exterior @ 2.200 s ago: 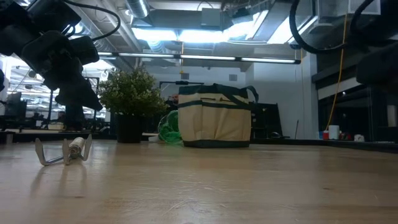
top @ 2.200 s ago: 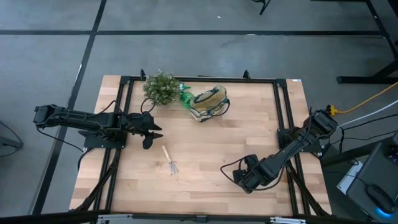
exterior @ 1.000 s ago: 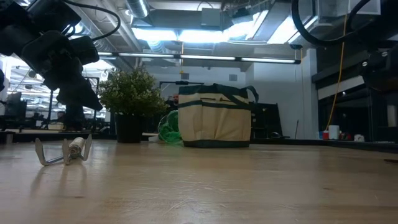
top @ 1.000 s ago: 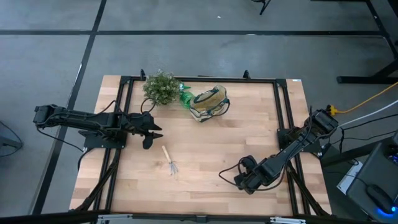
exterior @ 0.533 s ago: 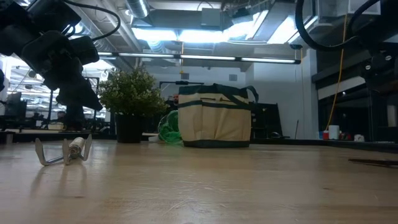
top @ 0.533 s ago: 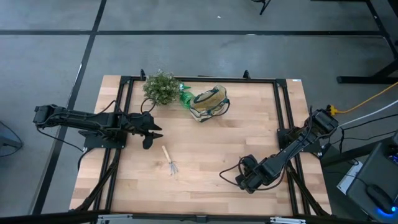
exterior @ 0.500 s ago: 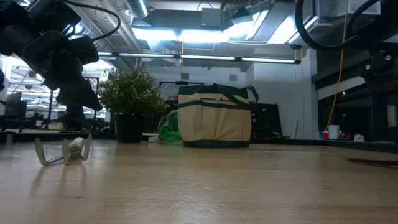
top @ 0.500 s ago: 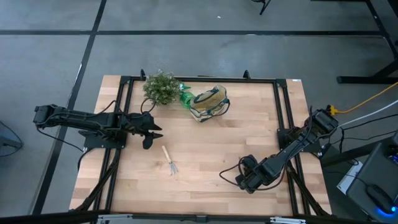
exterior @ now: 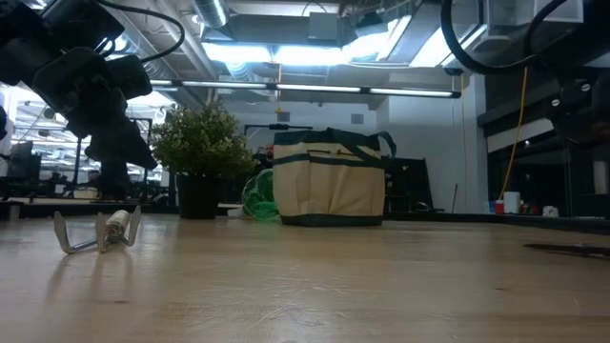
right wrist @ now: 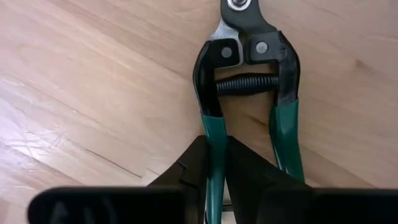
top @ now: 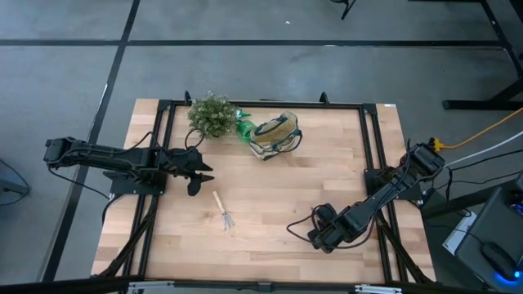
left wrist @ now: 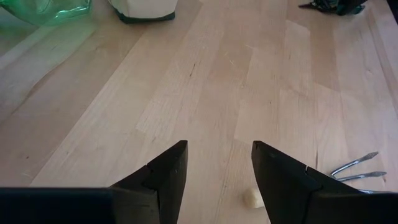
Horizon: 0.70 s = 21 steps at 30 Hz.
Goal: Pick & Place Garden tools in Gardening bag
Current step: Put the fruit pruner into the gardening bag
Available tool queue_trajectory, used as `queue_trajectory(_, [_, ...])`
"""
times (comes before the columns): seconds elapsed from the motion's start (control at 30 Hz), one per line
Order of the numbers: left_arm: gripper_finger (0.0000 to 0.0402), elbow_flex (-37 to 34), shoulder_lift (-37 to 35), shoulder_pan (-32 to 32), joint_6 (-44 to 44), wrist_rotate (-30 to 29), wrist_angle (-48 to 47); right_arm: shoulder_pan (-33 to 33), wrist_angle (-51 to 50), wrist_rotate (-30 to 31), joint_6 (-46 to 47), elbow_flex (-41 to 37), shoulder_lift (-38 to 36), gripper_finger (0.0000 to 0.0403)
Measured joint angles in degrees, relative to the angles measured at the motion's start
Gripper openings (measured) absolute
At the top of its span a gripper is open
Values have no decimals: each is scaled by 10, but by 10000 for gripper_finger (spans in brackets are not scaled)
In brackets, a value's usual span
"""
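1. The left gripper [top: 203,173] hovers over the pale wooden table [top: 270,196] at its left side, its two dark wedge-shaped fingers [left wrist: 163,177] spread apart with nothing between them.
2. Just beside it lies the mini rake [top: 223,211], a short wooden handle ending in curved metal tines.
3. At the far edge a bushy potted plant [top: 211,114] stands; a glossy bright green plastic tool [top: 245,128] lies between it and the gardening bag [top: 275,135], a soft beige fabric tote with dark green trim.
4. Low at the near right, the right gripper [top: 315,235] has its fingers clamped on one green-coated handle of the pruning shears [right wrist: 249,93], black-bladed with a coiled spring.
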Motion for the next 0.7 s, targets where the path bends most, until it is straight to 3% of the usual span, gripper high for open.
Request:
queue_trajectory(0.47, [174, 0, 0, 0, 0, 0, 0, 0, 111, 18, -2, -1, 3, 42])
queue_trajectory(0.7, [174, 0, 0, 0, 0, 0, 0, -1, 240, 98, -18, 0, 4, 41])
